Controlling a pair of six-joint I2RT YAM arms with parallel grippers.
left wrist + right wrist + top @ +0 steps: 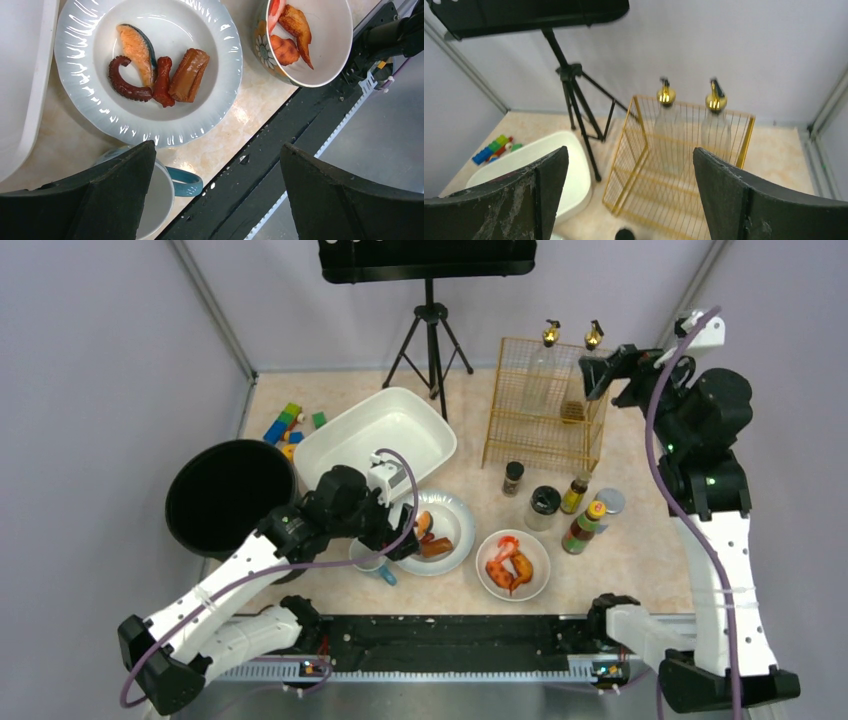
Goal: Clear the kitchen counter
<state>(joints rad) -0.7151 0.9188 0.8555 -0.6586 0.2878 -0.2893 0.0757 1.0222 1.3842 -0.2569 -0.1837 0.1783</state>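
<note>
The kitchen counter (pixel 640 575) lies flat in front of both arm bases and fills the middle of the top view. Its long axis appears to run from 9 to 3 o'clock.

On it stand:
- 1 white tub (pixel 345 440), toward 11 o'clock.
- 1 gold wire rack (pixel 540 430) at 1 o'clock, with 2 gold-topped pump bottles (pixel 551 335) in it.
- 1 plate (pixel 458 512) near the centre, holding 4 food pieces.
- 1 bowl (pixel 535 585) at the plate's 4 o'clock, holding orange-red pieces.
- 1 mug (pixel 383 568) touching the plate's rim at 7 o'clock.
- 5 small jars and bottles (pixel 543 505), clustered at the plate's 3 o'clock.
- A heap of toy blocks (pixel 285 425), at 10 o'clock.

1 tripod (pixel 432 340) stands at 12 o'clock. 1 black round pot (pixel 230 498) sits at the counter's 9 o'clock edge.

The left gripper (pixel 216 150) hangs over the mug and the plate's left rim. Its claw is spread wide and grips nothing. The right gripper (pixel 628 150) is raised at 2 o'clock beside the rack. Its claw is also spread wide, with nothing in it.
</note>
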